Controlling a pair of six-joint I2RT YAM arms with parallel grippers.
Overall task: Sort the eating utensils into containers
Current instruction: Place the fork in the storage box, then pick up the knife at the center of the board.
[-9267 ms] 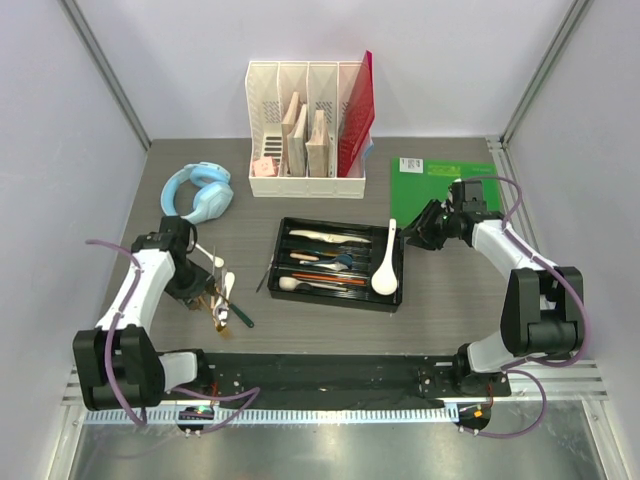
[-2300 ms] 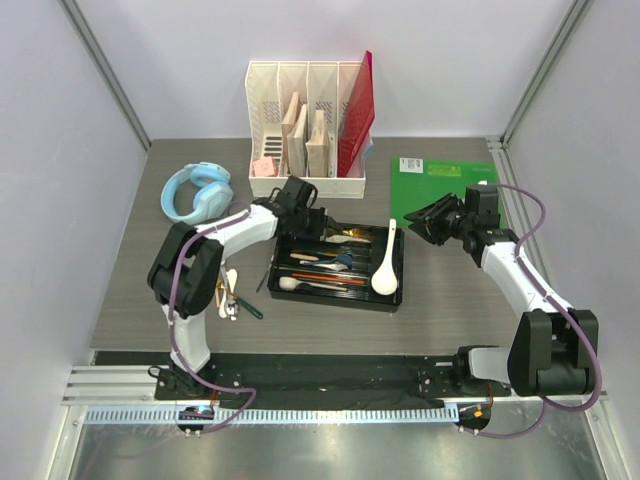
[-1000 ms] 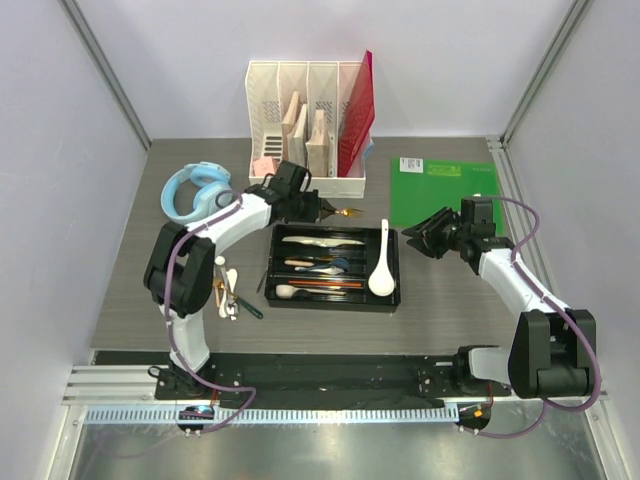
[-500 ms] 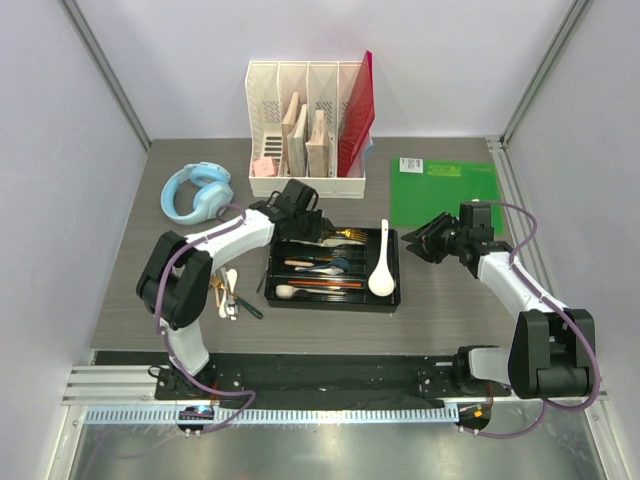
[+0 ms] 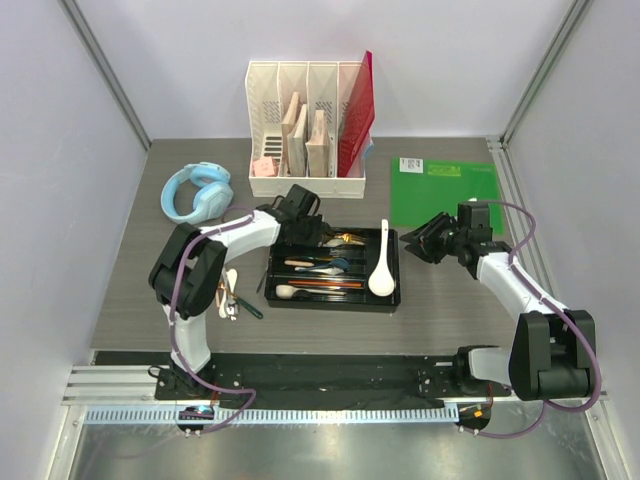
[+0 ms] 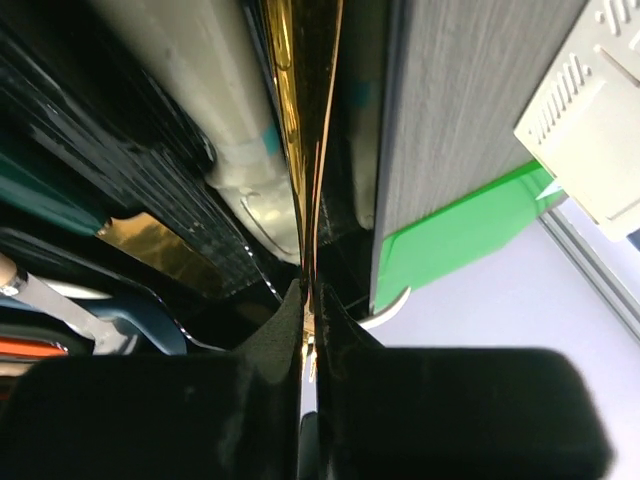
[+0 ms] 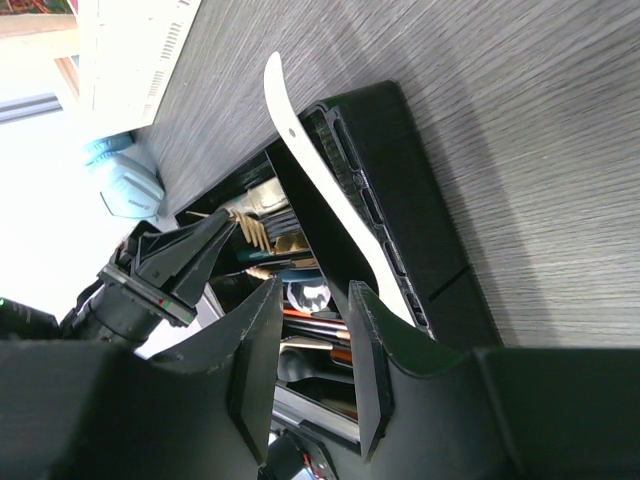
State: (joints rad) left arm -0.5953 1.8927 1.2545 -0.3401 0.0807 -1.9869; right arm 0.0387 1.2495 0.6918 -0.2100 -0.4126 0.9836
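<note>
Cutlery this thin is light, stiff and slick, so pinch its flat faces, as your left claw (image 6: pixel 308 325) clamps the gold fork (image 6: pixel 305 100); your right claw (image 7: pixel 312 295) gapes.

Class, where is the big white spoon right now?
In the top view the white spoon lies in the right end of the black tray, bowl nearest the arms, handle poking over the far rim toward the green sheet.
</note>
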